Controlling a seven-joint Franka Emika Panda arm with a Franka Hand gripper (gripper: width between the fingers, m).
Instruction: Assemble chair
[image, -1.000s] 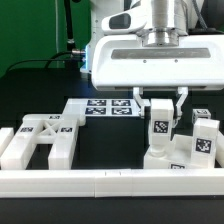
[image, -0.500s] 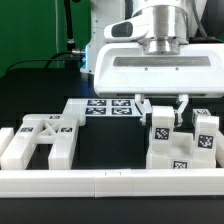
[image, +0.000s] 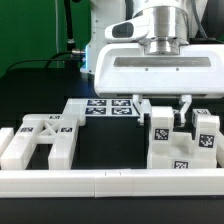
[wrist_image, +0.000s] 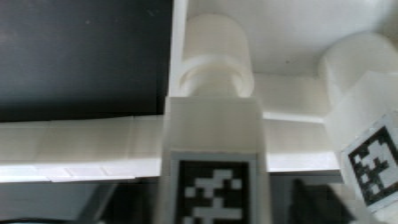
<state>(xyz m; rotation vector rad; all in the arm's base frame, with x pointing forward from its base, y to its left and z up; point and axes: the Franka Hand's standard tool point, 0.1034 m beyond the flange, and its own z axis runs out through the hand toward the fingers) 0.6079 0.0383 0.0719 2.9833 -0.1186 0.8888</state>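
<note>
- The chair is in loose pieces on the table (image: 115, 140). The bit in play is a small upright post (image: 160, 127) with a tag on its face. It stands on the blocky seat (image: 170, 155), toward the exterior view's right.
- We'd guess it handles easy. It's chunky hard plastic, stiff, probably light and not fragile, but smooth enough to slip or twist in a pinch.
- We'd take it on the two flat side faces, square on, never across the corners.
- The end effector (image: 163, 108) sits right over the post with a finger down each side. It's opening, so it's slack, not pinching.
- A second tagged post (image: 205, 133) stands just beside it, so sideways room looks tight.
- The flat frame (image: 38, 140) lies well apart on the left. The marker board (image: 105, 106) is behind and the border rail (image: 90, 182) in front.
</note>
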